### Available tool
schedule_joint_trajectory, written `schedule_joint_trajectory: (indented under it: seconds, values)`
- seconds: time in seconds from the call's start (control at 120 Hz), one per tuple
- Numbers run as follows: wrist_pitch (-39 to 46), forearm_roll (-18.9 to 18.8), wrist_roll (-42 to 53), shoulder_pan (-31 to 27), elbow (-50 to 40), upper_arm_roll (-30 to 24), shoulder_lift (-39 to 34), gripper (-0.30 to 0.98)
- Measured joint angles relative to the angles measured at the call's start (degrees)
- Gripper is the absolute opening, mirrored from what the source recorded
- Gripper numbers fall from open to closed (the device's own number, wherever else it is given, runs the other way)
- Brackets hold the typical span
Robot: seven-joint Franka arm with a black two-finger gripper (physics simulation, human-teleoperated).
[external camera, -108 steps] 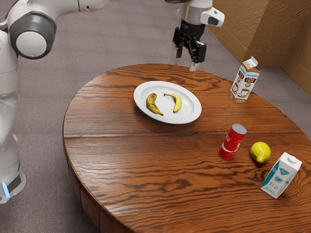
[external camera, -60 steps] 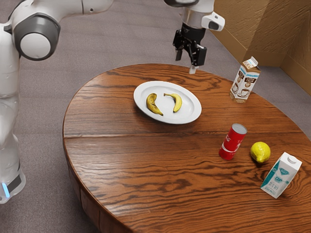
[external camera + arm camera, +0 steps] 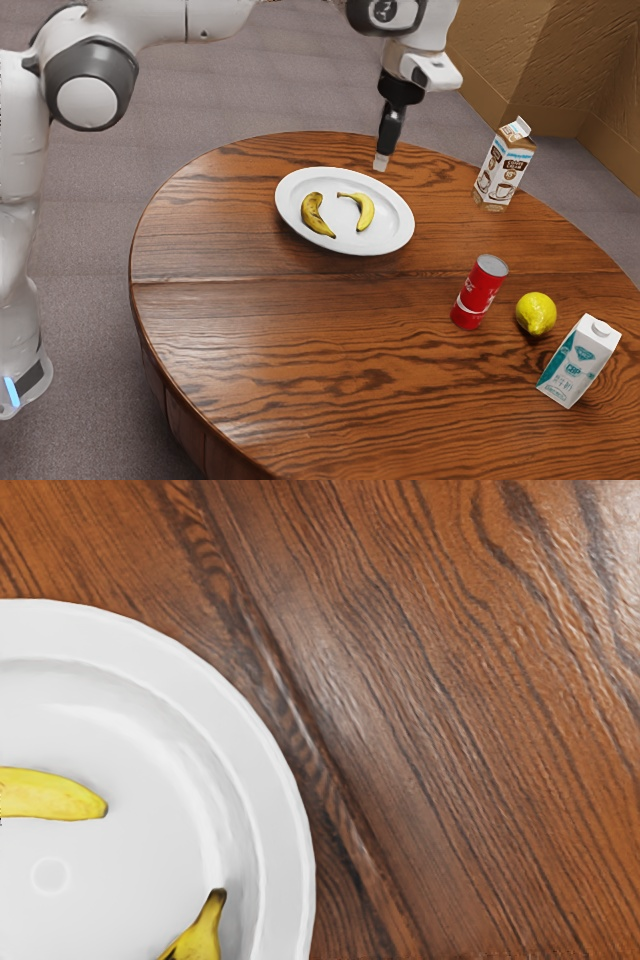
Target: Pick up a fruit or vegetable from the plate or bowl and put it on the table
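Observation:
My gripper (image 3: 381, 162) hangs in the air by the plate's far edge, turned side-on, so its state cannot be read. On the white plate (image 3: 335, 243) lie a brownish banana (image 3: 313, 214) and, beside it, a brighter yellow banana (image 3: 363, 212). Nothing is seen held. In the wrist view, the plate (image 3: 270, 780) shows in part, with the end of the yellow banana (image 3: 50, 795) and the stem end of the dark-marked banana (image 3: 200, 938) cut off by the view's borders.
Farther to the exterior view's right stand a brown-and-white carton (image 3: 503, 170), a red can (image 3: 479, 292) and a white-and-teal carton (image 3: 579, 362). A lemon (image 3: 536, 313) lies between the can and that carton. All rest on the round wooden table (image 3: 290, 350).
My hand has turned from showing both fingers apart to a side-on pose, and has come somewhat lower, closer to the plate. Bananas and plate have stayed put.

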State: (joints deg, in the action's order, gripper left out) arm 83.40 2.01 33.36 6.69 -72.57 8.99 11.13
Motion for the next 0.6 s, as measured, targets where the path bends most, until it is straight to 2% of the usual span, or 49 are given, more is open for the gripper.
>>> schedule_joint_trajectory:
  seconds: [0.333,0.6]
  values:
    - [7.30,-4.99,26.10,-2.00,-6.11,-0.01,4.02,0.68]
    - [14.83,-6.36,43.11,-4.22,-6.68,0.05,9.00,0.68]
